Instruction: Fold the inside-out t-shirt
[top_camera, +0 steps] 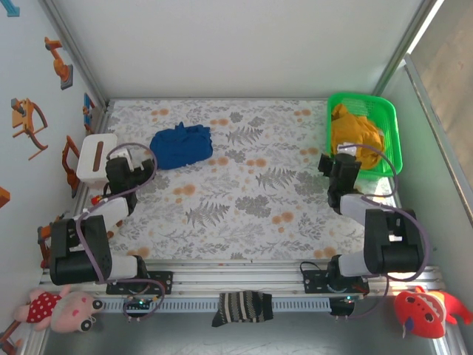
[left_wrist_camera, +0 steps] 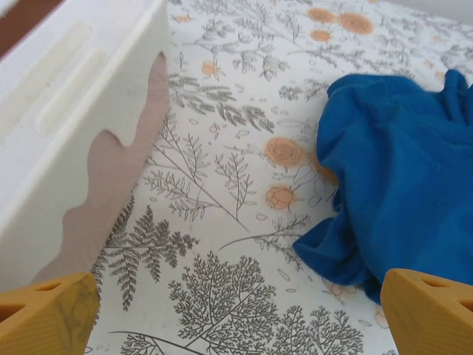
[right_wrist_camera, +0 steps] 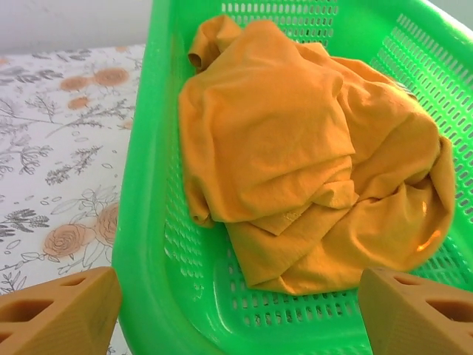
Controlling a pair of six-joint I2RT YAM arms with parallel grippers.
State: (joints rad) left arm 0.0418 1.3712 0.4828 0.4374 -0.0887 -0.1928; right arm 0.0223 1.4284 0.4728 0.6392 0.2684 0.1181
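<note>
T-shirt (top_camera: 181, 146) bunched far left; left gripper (left_wrist_camera: 236, 325), right gripper (right_wrist_camera: 236, 310) spread (empty). Risk: pinch catches several layers, dragging heap.

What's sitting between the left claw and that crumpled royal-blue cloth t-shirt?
Only bare flower-printed table cover separates the left claw from the royal-blue cloth t-shirt, as the left wrist view shows.

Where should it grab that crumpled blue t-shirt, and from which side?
Probably the loose lobe of the t-shirt sticking out onto the table, approached from the left end effector side: it lies low and free, while the rest is bunched.
</note>
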